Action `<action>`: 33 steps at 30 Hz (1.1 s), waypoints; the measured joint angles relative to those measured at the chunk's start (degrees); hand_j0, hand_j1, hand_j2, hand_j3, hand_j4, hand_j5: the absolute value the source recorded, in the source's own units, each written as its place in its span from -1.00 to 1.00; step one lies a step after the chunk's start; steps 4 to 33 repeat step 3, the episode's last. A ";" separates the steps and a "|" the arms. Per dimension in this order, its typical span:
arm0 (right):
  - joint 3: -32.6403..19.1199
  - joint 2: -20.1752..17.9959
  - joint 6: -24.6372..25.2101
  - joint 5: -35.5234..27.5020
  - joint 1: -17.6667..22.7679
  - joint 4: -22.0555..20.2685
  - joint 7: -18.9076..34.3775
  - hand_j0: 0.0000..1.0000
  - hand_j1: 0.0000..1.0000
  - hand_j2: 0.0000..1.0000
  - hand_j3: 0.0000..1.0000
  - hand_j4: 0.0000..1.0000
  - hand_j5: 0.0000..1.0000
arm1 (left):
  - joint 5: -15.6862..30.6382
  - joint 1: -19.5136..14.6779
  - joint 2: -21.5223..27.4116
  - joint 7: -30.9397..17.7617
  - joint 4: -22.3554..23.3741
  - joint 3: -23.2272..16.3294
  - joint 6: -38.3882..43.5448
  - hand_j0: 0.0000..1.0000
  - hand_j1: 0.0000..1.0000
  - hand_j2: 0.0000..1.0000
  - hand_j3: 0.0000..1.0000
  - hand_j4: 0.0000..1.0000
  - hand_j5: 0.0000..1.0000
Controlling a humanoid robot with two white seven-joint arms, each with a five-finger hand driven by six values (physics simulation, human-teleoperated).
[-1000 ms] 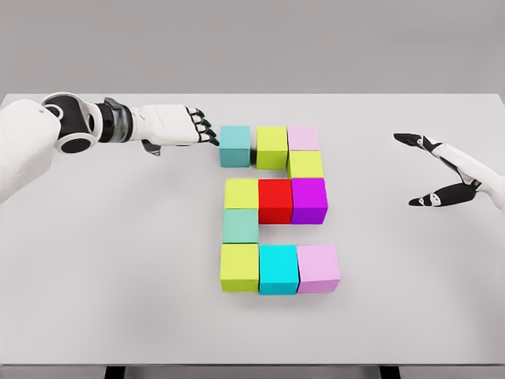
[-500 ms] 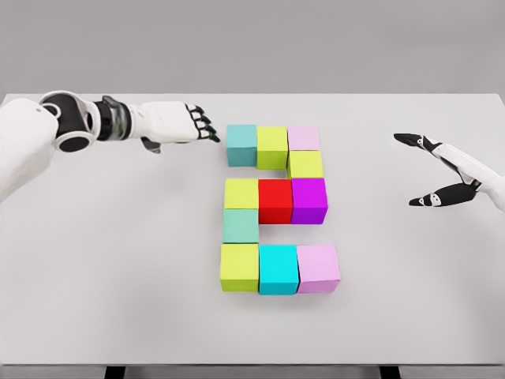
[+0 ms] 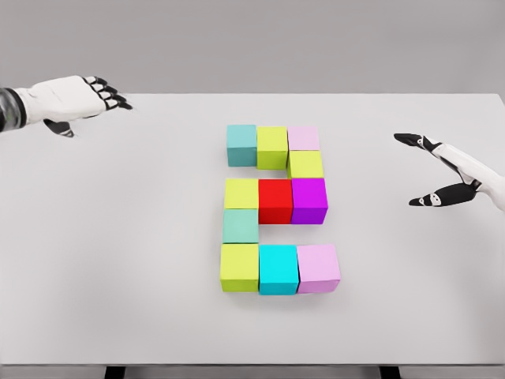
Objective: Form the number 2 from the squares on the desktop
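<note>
Coloured cubes lie together on the white table (image 3: 110, 260) in the shape of a 2. The top row is a teal cube (image 3: 241, 144), a yellow-green cube (image 3: 271, 147) and a pale pink cube (image 3: 303, 138), with another yellow-green cube (image 3: 305, 164) below the pink one. The middle row is yellow-green (image 3: 241, 193), red (image 3: 275, 200) and purple (image 3: 308, 200). A teal-green cube (image 3: 240, 226) links down to the bottom row: yellow-green (image 3: 239, 267), cyan (image 3: 278, 268), pink (image 3: 318, 268). My left hand (image 3: 101, 96) hovers at the far left, fingers relaxed, holding nothing. My right hand (image 3: 420, 170) is spread open at the right.
The table's far edge runs just behind the left hand. Bare white surface lies on both sides of the cube figure and in front of it.
The teal cube was nudged right against the yellow-green cube of the top row. My left hand then drew back to the far left edge. The right hand stayed still.
</note>
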 measured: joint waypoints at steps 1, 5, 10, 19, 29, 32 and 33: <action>0.00 0.00 0.00 0.00 0.00 0.00 0.00 1.00 1.00 1.00 1.00 1.00 1.00 | 0.09 0.00 0.46 0.01 0.00 0.44 0.00 1.00 1.00 1.00 1.00 1.00 1.00; 0.00 -0.01 0.00 0.00 0.00 0.01 0.01 1.00 1.00 1.00 1.00 1.00 1.00 | 0.69 0.61 1.37 0.02 0.02 1.09 0.00 1.00 1.00 1.00 1.00 1.00 1.00; 0.00 -0.01 0.00 0.00 0.00 0.01 0.01 1.00 1.00 1.00 1.00 1.00 1.00 | 0.69 0.61 1.37 0.02 0.02 1.09 0.00 1.00 1.00 1.00 1.00 1.00 1.00; 0.00 -0.01 0.00 0.00 0.00 0.01 0.01 1.00 1.00 1.00 1.00 1.00 1.00 | 0.69 0.61 1.37 0.02 0.02 1.09 0.00 1.00 1.00 1.00 1.00 1.00 1.00; 0.00 -0.01 0.00 0.00 0.00 0.01 0.01 1.00 1.00 1.00 1.00 1.00 1.00 | 0.69 0.61 1.37 0.02 0.02 1.09 0.00 1.00 1.00 1.00 1.00 1.00 1.00; 0.00 -0.01 0.00 0.00 0.00 0.01 0.01 1.00 1.00 1.00 1.00 1.00 1.00 | 0.69 0.61 1.37 0.02 0.02 1.09 0.00 1.00 1.00 1.00 1.00 1.00 1.00; 0.00 -0.01 0.00 0.00 0.00 0.01 0.01 1.00 1.00 1.00 1.00 1.00 1.00 | 0.69 0.61 1.37 0.02 0.02 1.09 0.00 1.00 1.00 1.00 1.00 1.00 1.00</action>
